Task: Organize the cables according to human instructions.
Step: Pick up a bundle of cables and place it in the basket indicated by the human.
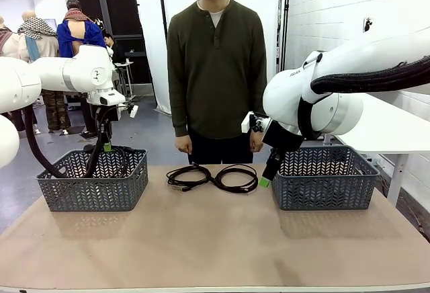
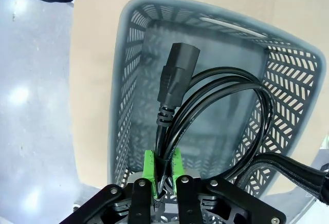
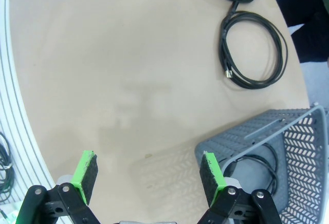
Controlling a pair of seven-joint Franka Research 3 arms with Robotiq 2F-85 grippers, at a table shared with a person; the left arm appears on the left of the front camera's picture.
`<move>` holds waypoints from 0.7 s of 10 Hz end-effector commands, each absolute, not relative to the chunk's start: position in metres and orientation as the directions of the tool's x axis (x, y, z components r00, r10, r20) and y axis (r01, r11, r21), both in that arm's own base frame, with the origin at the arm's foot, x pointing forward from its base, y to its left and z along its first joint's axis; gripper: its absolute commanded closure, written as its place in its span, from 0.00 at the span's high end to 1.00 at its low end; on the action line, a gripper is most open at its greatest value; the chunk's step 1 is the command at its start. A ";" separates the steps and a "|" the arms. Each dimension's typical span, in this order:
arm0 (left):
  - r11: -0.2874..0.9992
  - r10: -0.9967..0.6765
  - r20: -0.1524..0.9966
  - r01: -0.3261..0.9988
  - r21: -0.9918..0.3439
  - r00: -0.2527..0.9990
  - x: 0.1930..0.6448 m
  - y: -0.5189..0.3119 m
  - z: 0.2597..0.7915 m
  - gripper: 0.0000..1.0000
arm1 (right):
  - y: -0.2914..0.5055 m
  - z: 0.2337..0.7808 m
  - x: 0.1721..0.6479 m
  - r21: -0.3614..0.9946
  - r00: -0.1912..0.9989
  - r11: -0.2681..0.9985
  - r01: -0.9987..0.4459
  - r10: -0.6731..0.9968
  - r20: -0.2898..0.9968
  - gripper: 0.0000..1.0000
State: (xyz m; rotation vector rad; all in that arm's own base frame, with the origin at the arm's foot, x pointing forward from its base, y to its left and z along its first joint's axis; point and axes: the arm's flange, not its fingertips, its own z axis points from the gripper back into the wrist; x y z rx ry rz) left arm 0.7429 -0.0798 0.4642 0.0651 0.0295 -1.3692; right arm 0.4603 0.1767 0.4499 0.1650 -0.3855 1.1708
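Coiled cable (image 3: 257, 158) inside right basket (image 3: 300, 142)

Two glossy white robot arms, the left arm (image 1: 74, 74) and right arm (image 1: 322, 98), each carry a thick black corrugated hose (image 1: 376, 76). The left gripper (image 2: 163, 158) and right gripper (image 3: 149, 157) are black, with green pads (image 3: 85, 175) and silver screws (image 2: 185, 181).

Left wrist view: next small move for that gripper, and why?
Probably open the left gripper and let go: its green pads pinch the black looped power cable, whose plug and loop hang down inside the grey mesh plastic basket.
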 end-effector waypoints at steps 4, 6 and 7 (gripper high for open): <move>0.242 -0.968 -0.075 0.970 -0.024 0.240 0.756 -0.074 0.468 0.54 | 0.177 0.450 0.461 -0.075 0.339 0.393 -0.916 0.863 0.375 1.00; 0.251 -0.966 -0.071 0.968 -0.016 0.249 0.758 -0.072 0.472 0.93 | 0.177 0.450 0.461 -0.075 0.339 0.393 -0.916 0.863 0.375 1.00; 0.258 -0.964 -0.068 0.966 -0.008 0.257 0.758 -0.071 0.474 1.00 | 0.177 0.450 0.461 -0.075 0.339 0.393 -0.916 0.863 0.375 1.00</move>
